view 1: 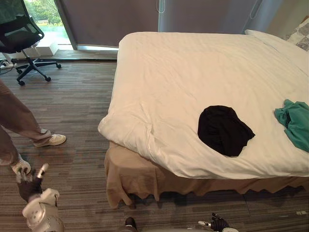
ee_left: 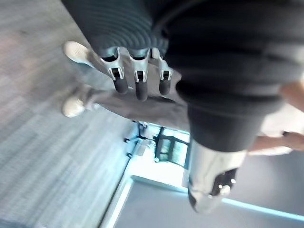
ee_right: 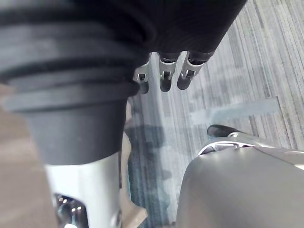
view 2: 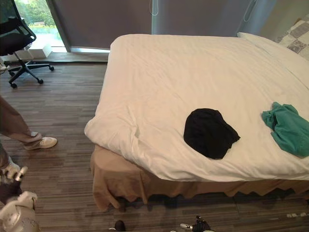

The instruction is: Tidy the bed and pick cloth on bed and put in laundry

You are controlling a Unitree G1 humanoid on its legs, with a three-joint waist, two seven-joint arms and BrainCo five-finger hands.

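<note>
The bed point(view 1: 203, 67) is the biggest thing here, covered by a white duvet that lies mostly smooth, with creases and a bulge at the near left corner. A tan skirt point(view 1: 135, 176) hangs below the duvet along the bed's foot, down to the striped wood floor point(view 1: 72, 106). A dark blind point(view 1: 111, 19) runs along the bed's far side. Well off the bed's far left corner stands a black office chair point(view 1: 21, 34) by a bright window. A person's legs point(view 1: 17, 121) in tan trousers stand on the floor well to the left of the bed, one pale shoe point(view 1: 50, 140) pointing toward it.

A grey-and-white patterned pillow point(view 1: 277, 43) lies at the bed's right end. The black cloth point(view 1: 223, 129) lies bunched in a rounded heap on the duvet, near the foot edge and right of the middle. The green cloth point(view 1: 295, 122) lies crumpled on the duvet to the right of the black one, apart from it.

The left hand point(view 1: 30, 187) hangs low over the floor, well left of the bed's near corner, close to the person's other shoe; its wrist view shows the fingers point(ee_left: 137, 83) straight and empty. The right hand point(view 1: 218, 224) sits low in front of the skirt, over the floor, its fingers point(ee_right: 164, 76) likewise relaxed and empty.
</note>
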